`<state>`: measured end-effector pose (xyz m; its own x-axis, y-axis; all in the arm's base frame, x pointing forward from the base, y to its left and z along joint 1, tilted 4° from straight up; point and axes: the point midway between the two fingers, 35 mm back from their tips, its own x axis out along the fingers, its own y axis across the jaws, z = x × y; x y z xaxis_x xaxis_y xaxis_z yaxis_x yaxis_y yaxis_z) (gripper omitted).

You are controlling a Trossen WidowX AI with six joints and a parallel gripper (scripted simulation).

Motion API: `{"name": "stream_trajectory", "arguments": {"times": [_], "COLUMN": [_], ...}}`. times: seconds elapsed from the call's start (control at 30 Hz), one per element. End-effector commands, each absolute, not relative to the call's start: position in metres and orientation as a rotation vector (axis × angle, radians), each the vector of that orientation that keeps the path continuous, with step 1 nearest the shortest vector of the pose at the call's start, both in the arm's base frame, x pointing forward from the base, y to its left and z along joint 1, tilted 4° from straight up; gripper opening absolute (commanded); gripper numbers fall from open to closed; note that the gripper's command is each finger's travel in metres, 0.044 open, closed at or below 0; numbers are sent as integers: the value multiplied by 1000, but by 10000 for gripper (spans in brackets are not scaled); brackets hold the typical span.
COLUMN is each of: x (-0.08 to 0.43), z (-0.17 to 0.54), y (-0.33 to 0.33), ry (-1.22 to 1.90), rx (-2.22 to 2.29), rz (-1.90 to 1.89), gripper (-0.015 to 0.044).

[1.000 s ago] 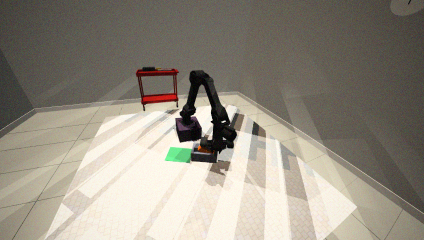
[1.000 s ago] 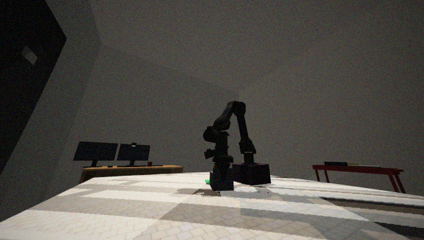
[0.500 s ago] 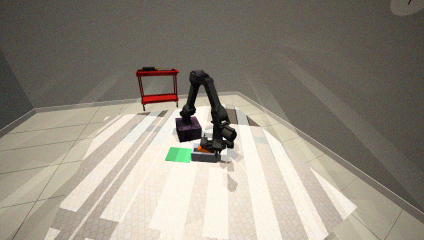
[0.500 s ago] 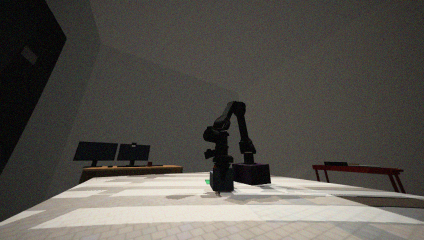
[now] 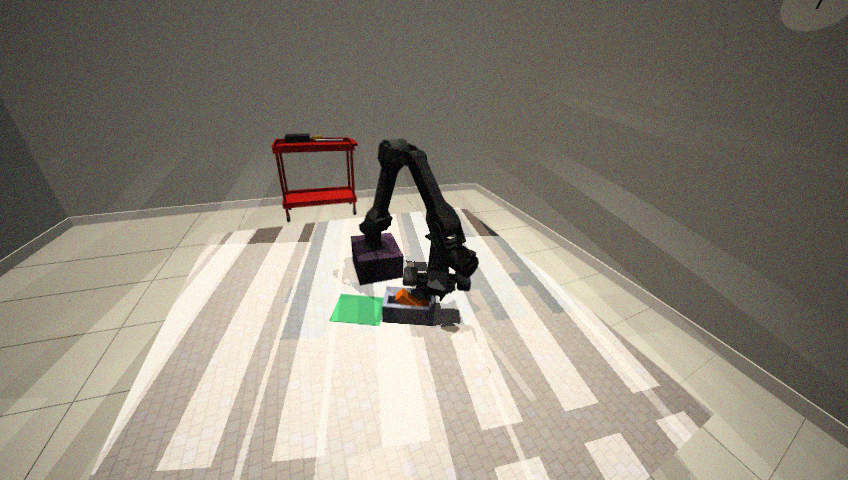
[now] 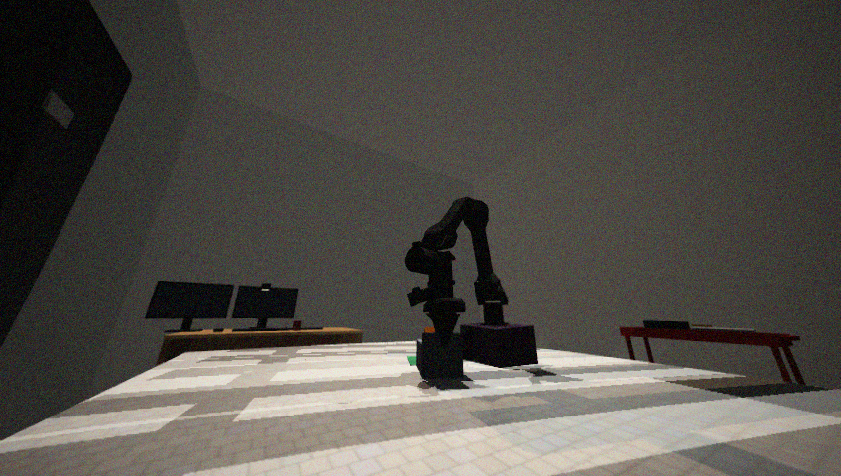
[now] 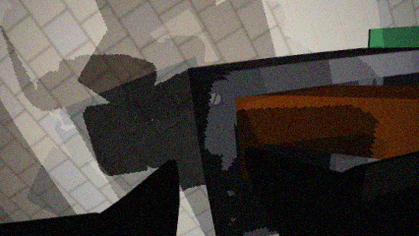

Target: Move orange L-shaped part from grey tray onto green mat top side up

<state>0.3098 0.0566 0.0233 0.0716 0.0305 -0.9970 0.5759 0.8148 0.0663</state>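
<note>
Our hand [image 5: 423, 289], half-open and holding nothing, presses the orange part [image 5: 410, 297], tilted in the grey tray [image 5: 408, 314]. It looks rigid and light; we'd pinch the raised end nearest the green mat [image 5: 357, 309].

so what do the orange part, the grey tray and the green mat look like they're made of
Orange part: probably rigid plastic, matte, with sharp flat faces.
Grey tray: likely hard plastic or painted metal, dull, with straight thick walls.
Green mat: a thin flat sheet, perhaps rubber or foam, with no gloss.
</note>
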Motion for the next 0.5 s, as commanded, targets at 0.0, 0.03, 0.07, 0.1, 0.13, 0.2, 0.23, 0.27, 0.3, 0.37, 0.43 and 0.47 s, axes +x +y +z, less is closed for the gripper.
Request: {"name": "stream_trajectory", "arguments": {"times": [0.0, 0.03, 0.07, 0.1, 0.13, 0.2, 0.23, 0.27, 0.3, 0.37, 0.43, 0.47], "x": [310, 305, 302, 301, 301, 301, 301, 301, 301, 301, 301, 300], "z": [73, 91, 102, 106, 106, 106, 106, 106, 106, 106, 106, 102], "y": [51, 49, 47, 46, 46, 46, 46, 46, 46, 46, 46, 47], "ry": [1432, 1432, 1432, 1432, 1432, 1432, 1432, 1432, 1432, 1432, 1432, 1437], "rx": [524, 524, 524, 524, 524, 524, 524, 524, 524, 524, 524, 527], "rz": [-432, -432, -432, -432, -432, -432, -432, -432, -432, -432, -432, -435], "gripper": [180, 180, 180, 180, 180, 180, 180, 180, 180, 180, 180, 180]}}
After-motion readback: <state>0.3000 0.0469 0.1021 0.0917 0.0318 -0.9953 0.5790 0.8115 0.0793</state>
